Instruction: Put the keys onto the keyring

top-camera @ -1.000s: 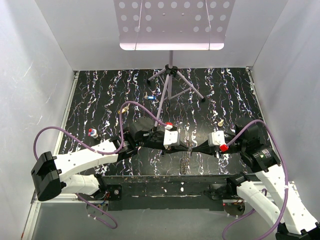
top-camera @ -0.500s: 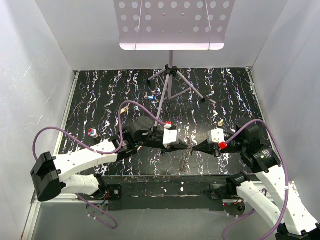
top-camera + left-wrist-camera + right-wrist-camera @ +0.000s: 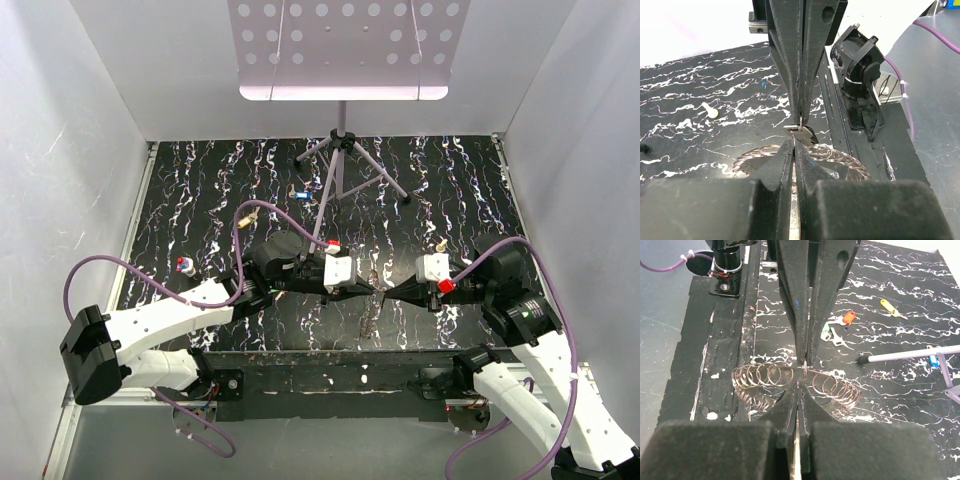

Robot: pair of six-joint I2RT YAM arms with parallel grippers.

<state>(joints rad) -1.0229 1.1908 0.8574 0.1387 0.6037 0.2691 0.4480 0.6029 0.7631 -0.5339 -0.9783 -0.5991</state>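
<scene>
1. note that the left gripper [image 3: 371, 290] and the right gripper [image 3: 389, 292] both have their fingers pressed together, tip to tip. you cannot tell what each one pinches.
2. find the keyring [image 3: 762, 377] right at those tips, with a small silver key [image 3: 801, 129] touching them.
3. expect the key to twist or slip out if the tips shear sideways.
4. expect the ring to drop onto the table [image 3: 900, 390] if either grip loosens.
5. several spare keys [image 3: 837, 330] lie close together.

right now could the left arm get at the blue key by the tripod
Probably not yet: the left gripper is shut at the keyring. The blue key lies uncovered beyond it, beside a tripod leg.
</scene>
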